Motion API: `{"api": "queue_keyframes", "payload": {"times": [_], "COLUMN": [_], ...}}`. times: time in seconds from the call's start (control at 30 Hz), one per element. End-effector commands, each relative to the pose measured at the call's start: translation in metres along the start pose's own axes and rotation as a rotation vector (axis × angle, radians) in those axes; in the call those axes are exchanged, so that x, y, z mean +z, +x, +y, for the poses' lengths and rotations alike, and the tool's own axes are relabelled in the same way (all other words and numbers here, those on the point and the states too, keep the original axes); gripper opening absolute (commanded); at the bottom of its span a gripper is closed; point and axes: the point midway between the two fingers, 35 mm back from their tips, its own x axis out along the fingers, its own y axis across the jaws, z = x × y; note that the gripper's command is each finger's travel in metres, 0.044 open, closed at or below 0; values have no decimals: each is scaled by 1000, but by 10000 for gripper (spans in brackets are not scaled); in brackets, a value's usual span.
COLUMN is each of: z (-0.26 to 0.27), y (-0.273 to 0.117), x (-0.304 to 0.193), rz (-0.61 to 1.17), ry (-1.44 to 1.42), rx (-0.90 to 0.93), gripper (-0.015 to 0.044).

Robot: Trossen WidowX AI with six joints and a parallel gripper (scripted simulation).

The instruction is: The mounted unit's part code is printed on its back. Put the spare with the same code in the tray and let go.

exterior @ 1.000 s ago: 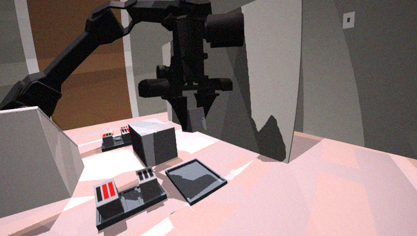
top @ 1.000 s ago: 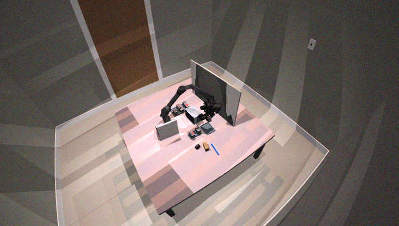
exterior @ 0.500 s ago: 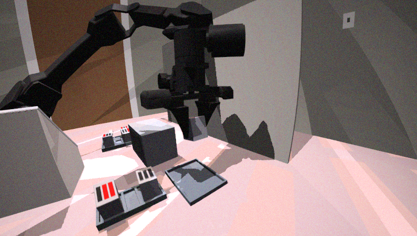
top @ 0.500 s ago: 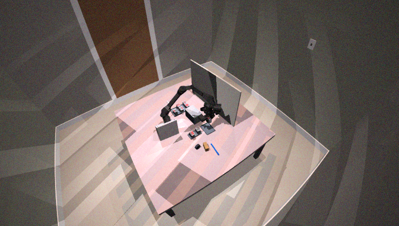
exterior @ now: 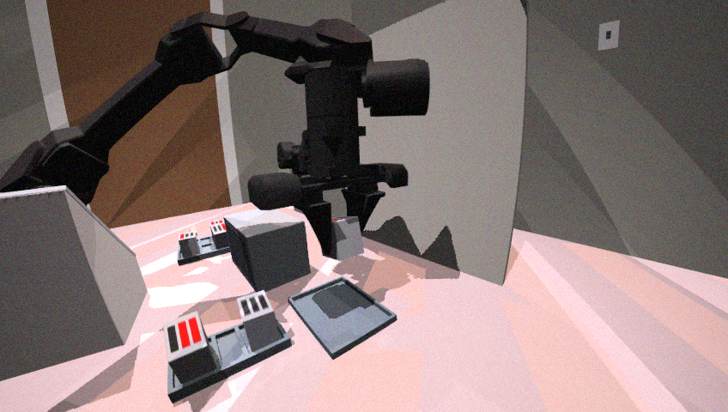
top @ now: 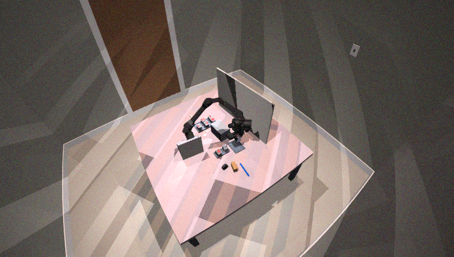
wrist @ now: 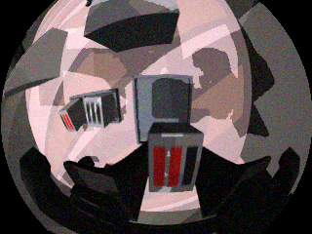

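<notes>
My gripper is shut on a grey spare, whose striped face shows red, red and dark in the wrist view. It holds the spare raised, at the tray's far side in the exterior view. The flat square tray holds no spare; a shadow lies in it. Beside it, a rack bears a spare with dark, red and red stripes and one with dark stripes. I cannot identify the mounted unit or see its code.
A grey box stands close to the gripper. A tall panel rises behind. A smaller upright panel stands left. A second rack with several spares lies behind the box. An orange block and blue stick lie in front.
</notes>
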Motion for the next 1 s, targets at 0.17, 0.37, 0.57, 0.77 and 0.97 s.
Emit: {"api": "queue_keyframes", "payload": {"times": [0.17,0.37,0.57,0.77,0.97], "z": [0,0,0,1,1], "y": [10,17,24,31,38], "x": [0,0,0,1,1], "rz": [-4,-4,-5,-6,-6], "ry": [6,6,6,6,6], "rx": [-6,-6,-7,-7,-7], "gripper": [0,0,0,0,0]}}
